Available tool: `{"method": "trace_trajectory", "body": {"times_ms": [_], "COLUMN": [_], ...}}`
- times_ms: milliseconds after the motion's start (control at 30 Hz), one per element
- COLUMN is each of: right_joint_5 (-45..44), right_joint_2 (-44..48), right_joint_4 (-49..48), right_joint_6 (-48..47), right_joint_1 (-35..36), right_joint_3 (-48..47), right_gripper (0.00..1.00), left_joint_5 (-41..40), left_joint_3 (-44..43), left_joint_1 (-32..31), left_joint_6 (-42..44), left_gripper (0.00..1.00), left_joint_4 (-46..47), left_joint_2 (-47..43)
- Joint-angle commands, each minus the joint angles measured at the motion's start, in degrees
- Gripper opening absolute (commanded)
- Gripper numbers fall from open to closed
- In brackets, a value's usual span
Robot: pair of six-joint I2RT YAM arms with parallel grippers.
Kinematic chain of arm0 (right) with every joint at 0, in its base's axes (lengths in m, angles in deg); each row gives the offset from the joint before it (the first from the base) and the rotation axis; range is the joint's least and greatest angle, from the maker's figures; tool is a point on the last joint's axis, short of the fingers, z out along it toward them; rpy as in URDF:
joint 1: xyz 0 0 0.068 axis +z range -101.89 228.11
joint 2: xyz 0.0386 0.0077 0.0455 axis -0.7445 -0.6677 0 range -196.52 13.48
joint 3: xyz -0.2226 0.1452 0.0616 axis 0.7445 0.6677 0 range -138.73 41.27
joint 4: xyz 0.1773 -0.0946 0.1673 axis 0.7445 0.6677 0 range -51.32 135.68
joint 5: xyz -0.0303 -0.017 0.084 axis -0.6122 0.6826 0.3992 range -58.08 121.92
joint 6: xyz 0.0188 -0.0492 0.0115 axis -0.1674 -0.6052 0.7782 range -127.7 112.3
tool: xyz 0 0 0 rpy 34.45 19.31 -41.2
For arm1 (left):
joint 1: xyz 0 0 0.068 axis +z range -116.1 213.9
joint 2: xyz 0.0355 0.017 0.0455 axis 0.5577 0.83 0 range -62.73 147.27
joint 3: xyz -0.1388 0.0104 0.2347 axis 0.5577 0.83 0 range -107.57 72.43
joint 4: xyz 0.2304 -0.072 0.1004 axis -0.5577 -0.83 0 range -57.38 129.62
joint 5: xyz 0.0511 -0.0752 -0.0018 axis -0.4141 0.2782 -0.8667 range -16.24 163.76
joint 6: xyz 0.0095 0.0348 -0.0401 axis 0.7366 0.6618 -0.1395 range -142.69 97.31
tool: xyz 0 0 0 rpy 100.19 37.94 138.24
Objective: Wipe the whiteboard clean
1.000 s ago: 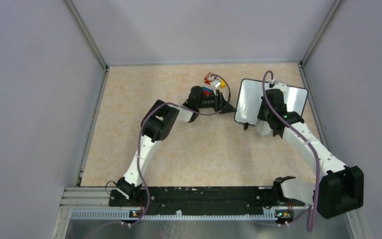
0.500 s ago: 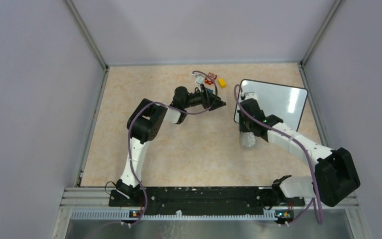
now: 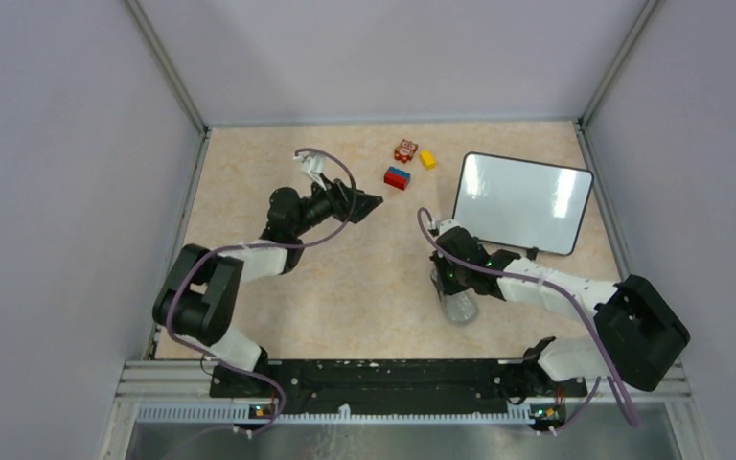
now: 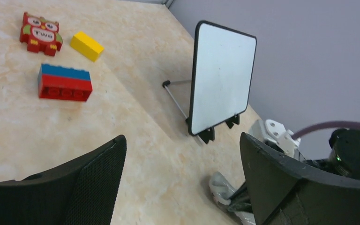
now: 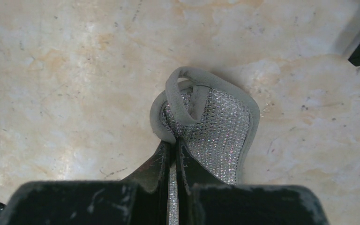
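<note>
**Whiteboard.** The whiteboard (image 3: 523, 201) is stood upright on the table (image 3: 345, 297), in the far right corner area, close to the right wall. It is carried on small black feet and propped by a thin wire leg behind it. In the left wrist view the whiteboard (image 4: 222, 77) is seen with a plain glossy white face inside a black frame.

**Right gripper.** The right gripper (image 3: 452, 284) is located to the near left of the whiteboard, clear of its frame. Its jaws are closed together on a grey cloth (image 5: 211, 126), a fold of which is pinched between the fingertips of the right gripper (image 5: 173, 146). The cloth (image 3: 460, 309) is pressed onto the table surface.

**Left gripper.** The left gripper (image 3: 359, 204) is positioned well to the left of the whiteboard and is pointed toward it. The jaws of the left gripper (image 4: 182, 140) are spread wide apart, and nothing is held between them.

**Other items.** Three items are laid just left of the whiteboard's far edge:
- a red-and-blue block (image 3: 398, 177) (image 4: 64, 82), farthest from the whiteboard;
- a yellow block (image 3: 427, 159) (image 4: 87, 45), nearest the whiteboard;
- an owl-shaped tile (image 3: 404, 149) (image 4: 41, 33), just beside the yellow block.
</note>
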Motion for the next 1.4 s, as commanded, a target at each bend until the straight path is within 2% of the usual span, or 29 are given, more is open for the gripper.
{"method": "trace_trajectory", "body": {"times_ms": [0,100,233,300,367,500,667,767,867,933,1067,1233,1300,1367], "right_joint_5": [2.7,2.3,-4.6,-10.3,-15.3,-21.2,-18.4,-16.8,-15.0,-12.3,-9.0,-6.9,-6.0,-5.4], "right_joint_2": [2.1,3.3,6.4,8.3,10.1,12.5,14.3,13.4,11.8,10.7,9.7,8.9,8.4,7.9], "right_joint_4": [-5.1,-6.2,-4.5,-2.9,-1.7,1.3,0.8,0.1,-0.3,-1.2,-3.8,-6.9,-7.5,-8.7], "right_joint_6": [1.1,1.4,3.8,5.1,5.6,6.6,4.5,3.2,3.3,5.0,8.1,9.8,9.9,8.9], "right_joint_1": [2.3,2.6,2.5,2.4,1.7,-5.2,-20.0,-27.2,-33.9,-38.6,-47.6,-57.1,-59.3,-59.5], "right_joint_3": [1.2,2.2,1.0,-0.5,-3.1,-7.9,-11.6,-14.1,-16.6,-17.6,-17.5,-15.6,-15.2,-14.7], "right_gripper": [0.00,0.00,0.00,0.00,0.00,0.00,0.00,0.00,0.00,0.00,0.00,0.00,0.00,0.00], "left_joint_5": [-4.9,-4.9,-4.9,-4.2,-2.3,2.7,5.4,6.6,4.7,6.6,10.0,11.8,13.0,13.8], "left_joint_3": [9.0,12.4,12.1,12.4,12.4,5.3,-7.2,-18.1,-28.2,-34.2,-43.2,-46.4,-48.3,-49.9], "left_joint_1": [-0.4,-0.5,-0.5,-0.6,-1.1,-5.2,-10.6,-12.5,-14.2,-14.9,-16.2,-16.8,-17.3,-17.9], "left_joint_6": [2.8,3.7,7.2,7.5,7.2,7.1,4.0,1.6,3.1,3.0,2.9,-0.5,-0.5,-0.8], "left_gripper": [0.93,0.94,0.95,0.97,0.99,0.98,0.97,0.92,0.92,0.93,0.92,0.87,0.84,0.76], "left_joint_4": [-8.6,-13.6,-25.1,-25.9,-22.5,-15.2,-2.5,-1.3,-4.6,-5.1,-4.7,-1.4,-1.6,-1.8], "left_joint_2": [-11.0,-17.6,-24.3,-26.1,-25.2,-14.9,4.7,16.1,24.6,29.5,37.9,42.7,44.3,45.8]}}
